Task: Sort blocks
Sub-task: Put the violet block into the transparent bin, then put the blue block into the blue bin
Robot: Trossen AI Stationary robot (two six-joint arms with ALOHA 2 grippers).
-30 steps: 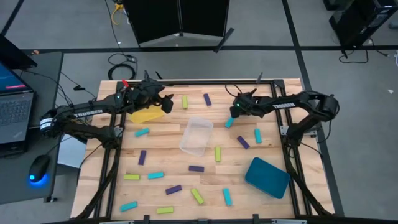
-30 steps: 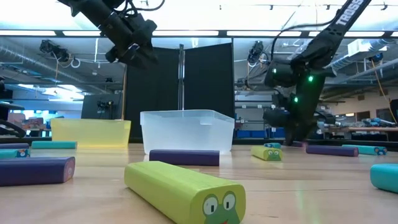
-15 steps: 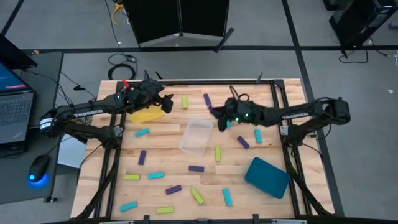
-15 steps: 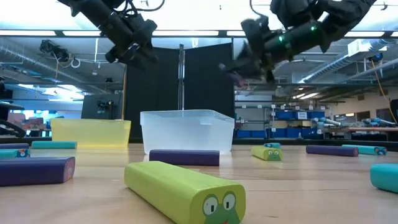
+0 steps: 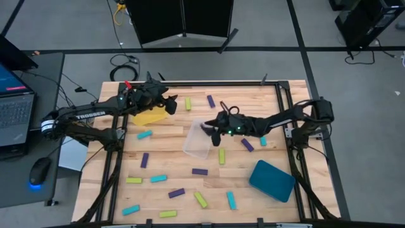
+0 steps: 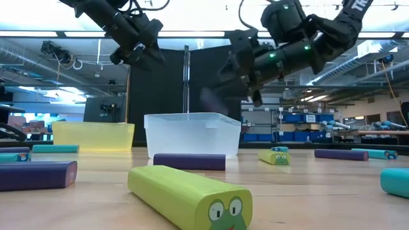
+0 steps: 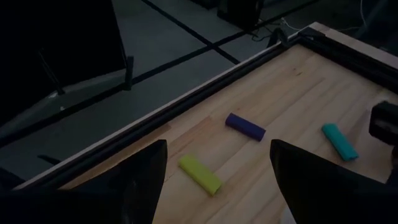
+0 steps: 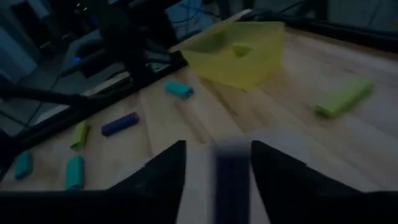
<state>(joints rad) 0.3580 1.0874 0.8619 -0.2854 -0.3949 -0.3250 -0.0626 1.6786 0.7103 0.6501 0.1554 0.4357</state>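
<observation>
My right fingers point(image 8: 214, 180) spread, a purple block point(image 8: 231, 180) between them: light, stiff, smooth, best pinched across its long sides.

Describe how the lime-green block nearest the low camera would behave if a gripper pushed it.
The lime-green block looks rigid, with flat faces and rounded edges, so it would probably slide rather than roll. Lying flat on the wooden table, it seems unlikely to tip. It is probably light for its size.

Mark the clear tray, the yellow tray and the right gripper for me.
clear tray point(image 6: 192, 135), low view, front wall.
yellow tray point(image 6: 92, 136), low view, front wall.
right gripper point(image 8: 217, 165), right wrist view, midway between the fingertips.
</observation>
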